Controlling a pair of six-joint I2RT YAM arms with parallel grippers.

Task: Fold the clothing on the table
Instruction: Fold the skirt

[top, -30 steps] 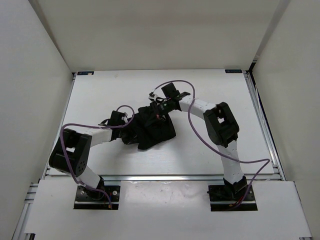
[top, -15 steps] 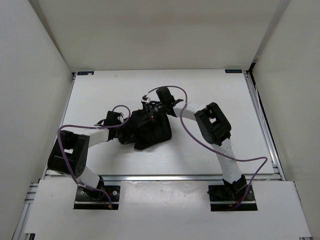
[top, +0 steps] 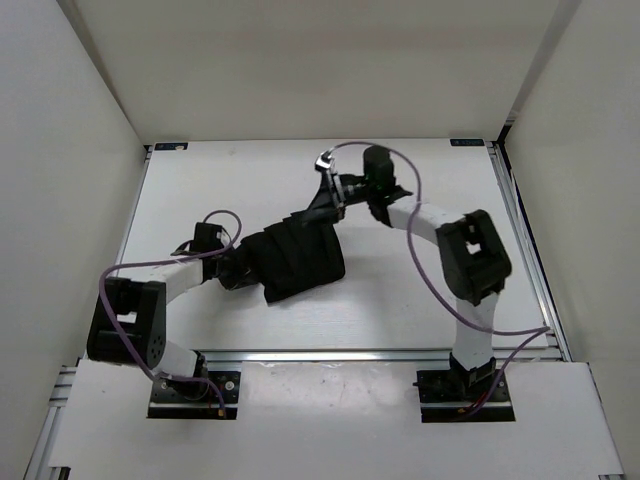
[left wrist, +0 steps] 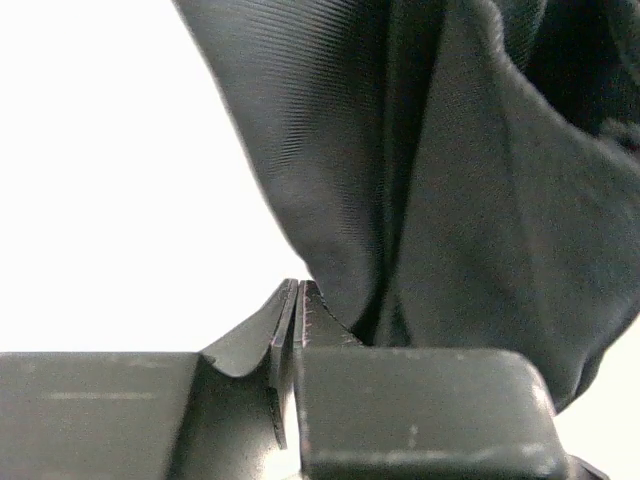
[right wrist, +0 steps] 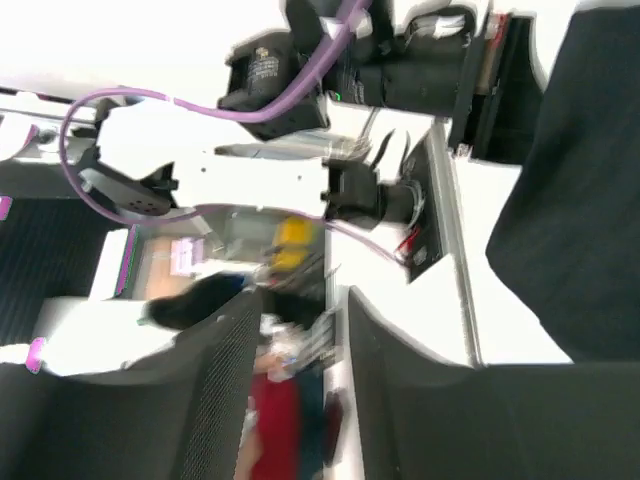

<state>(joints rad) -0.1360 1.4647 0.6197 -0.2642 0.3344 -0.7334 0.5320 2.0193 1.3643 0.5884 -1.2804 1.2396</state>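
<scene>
The black pleated clothing [top: 297,262] lies bunched in the middle of the white table [top: 200,190]. At its left edge my left gripper [top: 238,268] is low on the table, shut on the fabric. In the left wrist view the clothing [left wrist: 450,180] runs down into the closed left gripper [left wrist: 300,290]. My right gripper [top: 322,203] hangs over the clothing's far right corner, its fingers spread. In the right wrist view the right gripper [right wrist: 303,300] is open with nothing between its fingers, and the clothing [right wrist: 575,200] lies off to the right.
White walls close in the table on three sides. Metal rails run along the front [top: 320,355] and right [top: 520,240] edges. Blue marks sit at the far corners [top: 170,146] [top: 467,142]. Purple cables loop off both arms.
My right gripper has opened, let go of the clothing and swung back and to the right. The left gripper has drawn slightly left, still shut on the fabric.
</scene>
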